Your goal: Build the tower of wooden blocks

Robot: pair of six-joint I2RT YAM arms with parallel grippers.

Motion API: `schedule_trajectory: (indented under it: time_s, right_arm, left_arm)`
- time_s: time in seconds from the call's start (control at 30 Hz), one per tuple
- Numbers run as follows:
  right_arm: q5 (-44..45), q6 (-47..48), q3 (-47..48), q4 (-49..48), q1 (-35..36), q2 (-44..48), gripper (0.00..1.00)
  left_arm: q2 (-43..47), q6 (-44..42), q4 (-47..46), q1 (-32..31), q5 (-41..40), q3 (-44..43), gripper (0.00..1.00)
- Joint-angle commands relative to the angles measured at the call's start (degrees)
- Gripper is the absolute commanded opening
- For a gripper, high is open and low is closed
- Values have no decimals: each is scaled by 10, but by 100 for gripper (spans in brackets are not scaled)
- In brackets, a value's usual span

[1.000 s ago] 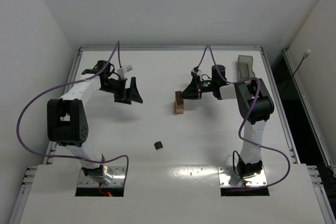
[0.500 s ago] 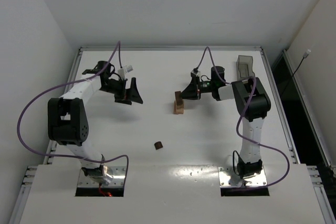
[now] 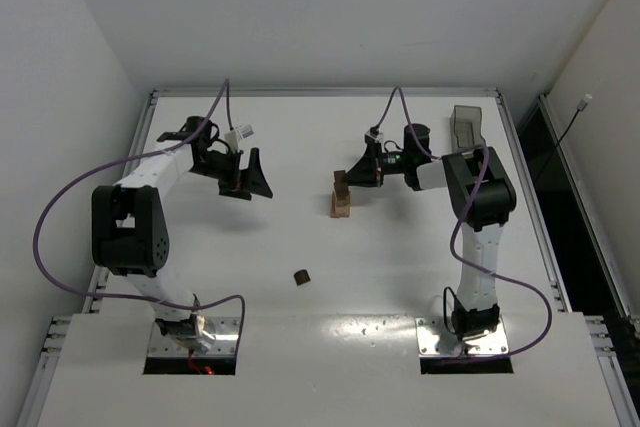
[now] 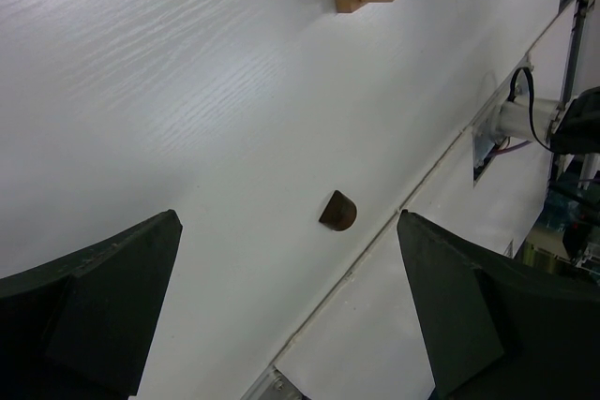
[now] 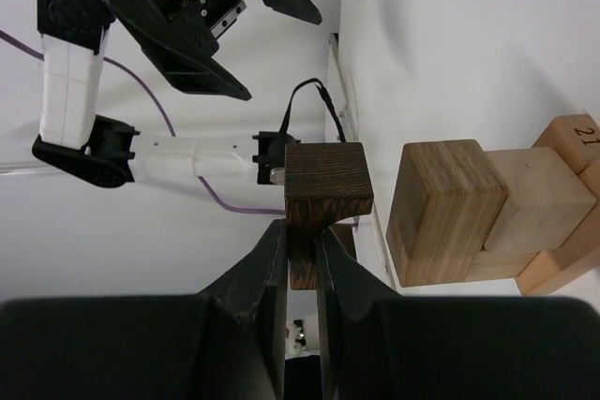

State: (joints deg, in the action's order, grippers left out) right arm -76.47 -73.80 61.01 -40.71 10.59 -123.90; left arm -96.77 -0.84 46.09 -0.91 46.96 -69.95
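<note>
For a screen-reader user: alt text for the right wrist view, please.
The right gripper pinches a dark brown block just clear of the top of the light tan tower. Behind, the left gripper stands open.

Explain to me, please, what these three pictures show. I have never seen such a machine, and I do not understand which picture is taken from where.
These are two robot arms on a white table. One picture looks down from above. The other two come from small cameras on each arm's wrist, so you see that arm's own fingers. The left gripper is open and holds nothing. The right gripper is shut on a dark brown block, close to a small tower of light wooden blocks, with a gap between them. One more dark piece lies alone nearer the arms' bases. A grey bin stands at the far right.
</note>
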Motion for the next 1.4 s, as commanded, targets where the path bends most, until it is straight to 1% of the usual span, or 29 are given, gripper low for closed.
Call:
schedule_trajectory:
  time_s: [0.0, 0.33, 0.5, 1.0, 1.07, 1.13, 1.23, 1.27, 1.37]
  right_arm:
    - [-2, 6, 26, -42, -3, -12, 1]
    - [-2, 1, 26, -42, -3, -17, 3]
    - [-7, 1, 26, -30, -3, -22, 5]
    - [-12, 16, 26, -5, -3, -28, 8]
    - [-12, 16, 26, 0, -3, -28, 10]
    - [-12, 16, 26, 5, -3, -33, 10]
    - [-12, 16, 26, 5, 2, -33, 14]
    - [-12, 22, 26, 5, 2, -33, 17]
    - [-12, 22, 26, 17, 2, -33, 19]
  left_arm:
    - [-4, -14, -3, 7, 17, -15, 100]
    - [-4, -14, -3, 7, 23, -15, 100]
    - [-10, -14, -3, 7, 23, -15, 100]
    - [-10, -14, -3, 7, 28, -15, 100]
    - [-10, -14, -3, 7, 28, -15, 100]
    - [-10, -14, -3, 7, 28, -15, 100]
    - [-10, -14, -3, 7, 28, -15, 100]
    - [-10, -14, -3, 7, 28, -15, 100]
    - [-10, -14, -8, 7, 28, -15, 100]
